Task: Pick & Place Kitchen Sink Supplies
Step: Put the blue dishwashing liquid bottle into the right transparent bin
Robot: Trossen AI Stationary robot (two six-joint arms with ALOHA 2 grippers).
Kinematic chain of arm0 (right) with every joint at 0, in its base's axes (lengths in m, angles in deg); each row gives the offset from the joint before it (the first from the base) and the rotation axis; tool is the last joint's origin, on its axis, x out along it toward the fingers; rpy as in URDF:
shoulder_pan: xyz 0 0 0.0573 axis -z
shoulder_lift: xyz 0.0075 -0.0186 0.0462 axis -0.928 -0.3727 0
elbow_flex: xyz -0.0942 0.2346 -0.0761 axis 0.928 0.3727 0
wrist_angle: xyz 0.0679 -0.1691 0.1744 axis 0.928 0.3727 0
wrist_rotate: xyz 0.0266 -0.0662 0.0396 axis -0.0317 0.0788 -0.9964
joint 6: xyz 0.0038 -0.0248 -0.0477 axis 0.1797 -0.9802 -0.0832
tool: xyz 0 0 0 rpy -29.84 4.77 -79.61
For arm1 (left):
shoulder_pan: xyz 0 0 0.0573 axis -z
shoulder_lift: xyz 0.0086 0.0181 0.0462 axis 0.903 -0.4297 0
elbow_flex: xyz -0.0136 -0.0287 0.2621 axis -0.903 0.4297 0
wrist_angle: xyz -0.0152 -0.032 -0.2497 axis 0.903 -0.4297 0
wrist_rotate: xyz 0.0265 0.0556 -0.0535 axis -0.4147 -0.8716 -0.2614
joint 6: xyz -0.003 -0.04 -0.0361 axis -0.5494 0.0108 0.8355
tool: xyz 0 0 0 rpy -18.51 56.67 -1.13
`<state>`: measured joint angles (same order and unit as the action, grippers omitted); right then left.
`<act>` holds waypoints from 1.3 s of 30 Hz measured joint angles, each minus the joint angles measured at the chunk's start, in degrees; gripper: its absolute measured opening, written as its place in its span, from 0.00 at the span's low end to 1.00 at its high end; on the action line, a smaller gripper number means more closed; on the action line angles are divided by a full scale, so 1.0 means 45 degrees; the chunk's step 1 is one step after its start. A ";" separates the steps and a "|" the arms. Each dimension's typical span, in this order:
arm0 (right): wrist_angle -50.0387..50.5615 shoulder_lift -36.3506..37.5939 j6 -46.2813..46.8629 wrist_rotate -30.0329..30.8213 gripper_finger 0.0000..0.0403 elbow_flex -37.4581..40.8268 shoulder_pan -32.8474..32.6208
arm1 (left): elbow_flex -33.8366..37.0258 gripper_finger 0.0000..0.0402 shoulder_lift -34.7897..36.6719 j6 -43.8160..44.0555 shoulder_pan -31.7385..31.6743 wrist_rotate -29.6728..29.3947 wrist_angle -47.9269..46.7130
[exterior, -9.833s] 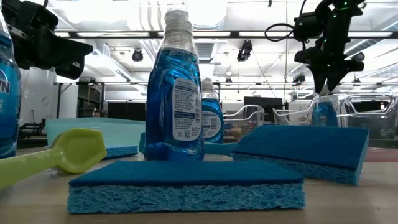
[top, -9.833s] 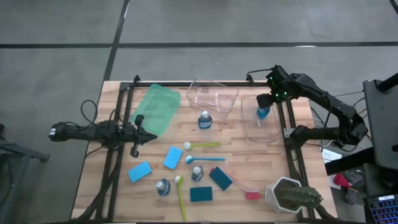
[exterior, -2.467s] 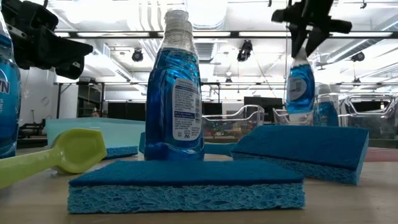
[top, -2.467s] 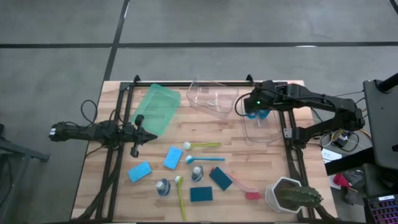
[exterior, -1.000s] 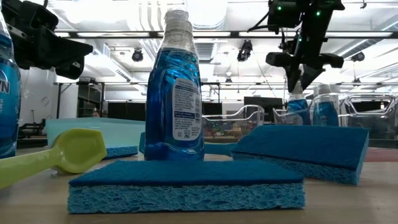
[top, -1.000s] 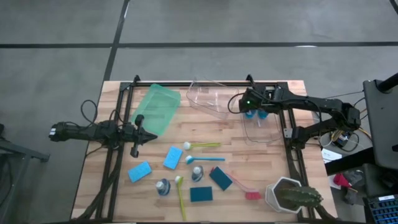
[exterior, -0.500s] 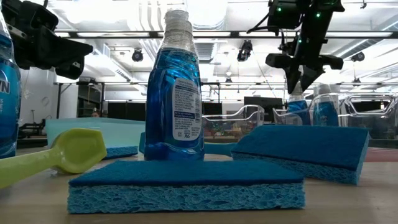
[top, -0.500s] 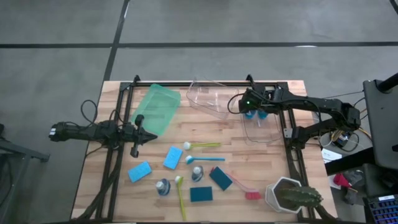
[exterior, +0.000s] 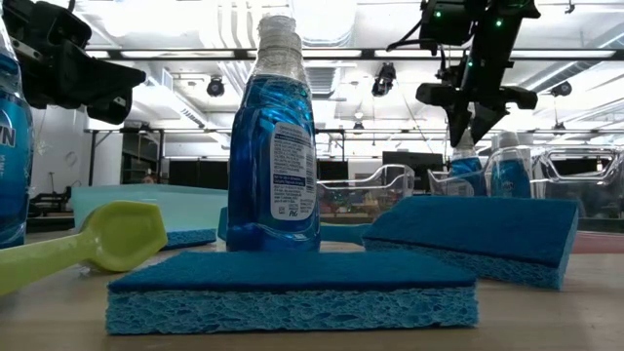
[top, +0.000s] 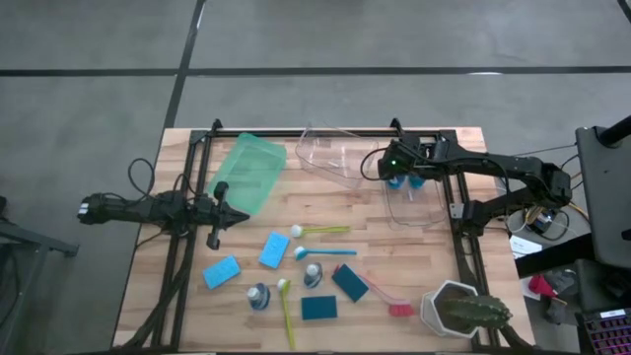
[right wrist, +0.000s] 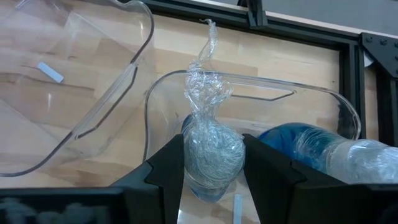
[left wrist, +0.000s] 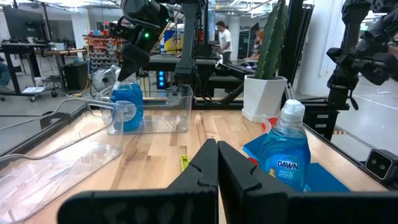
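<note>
My right gripper point(top: 394, 177) is over the clear bin point(top: 410, 215) at the table's far right, shut on a small blue-liquid bottle point(exterior: 468, 174) whose cap is wrapped in clear film. A second blue bottle point(top: 417, 182) stands in the same bin. My left gripper point(top: 235, 212) waits shut and empty at the table's left, beside the green bin point(top: 246, 173). On the table lie two more bottles point(top: 258, 294), several sponges point(top: 274, 249) and several brushes point(top: 325, 252). My right gripper pinches the bottle's film-wrapped cap and neck point(right wrist: 213, 152) between its two fingers point(right wrist: 168, 168). The fingers come from above, pointing down. The bottle stands upright inside the clear bin; its foot is hidden by the bin wall and the sponges in front.
A second clear bin point(top: 335, 158) lies tilted at the far middle. A white-potted cactus point(top: 463, 311) stands at the near right corner. Black frame rails point(top: 458, 197) run along the table's left, right and far sides. Bare wood shows at the table's middle.
In the last second my right gripper has stayed in place over the clear bin, with the bottle upright inside it. Shortly before that it brought the bottle down from above the bin's rim.
</note>
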<state>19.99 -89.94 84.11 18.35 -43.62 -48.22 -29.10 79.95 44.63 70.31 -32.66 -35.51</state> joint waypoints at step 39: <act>0.0053 0.0000 -0.1808 -0.0408 0.52 -0.1965 -0.0383 | 0.0000 0.00 -0.0004 -0.0002 0.0000 0.0000 0.0000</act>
<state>20.23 -89.94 75.98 16.51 -52.47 -49.94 -29.10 79.93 44.62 70.32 -32.66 -35.51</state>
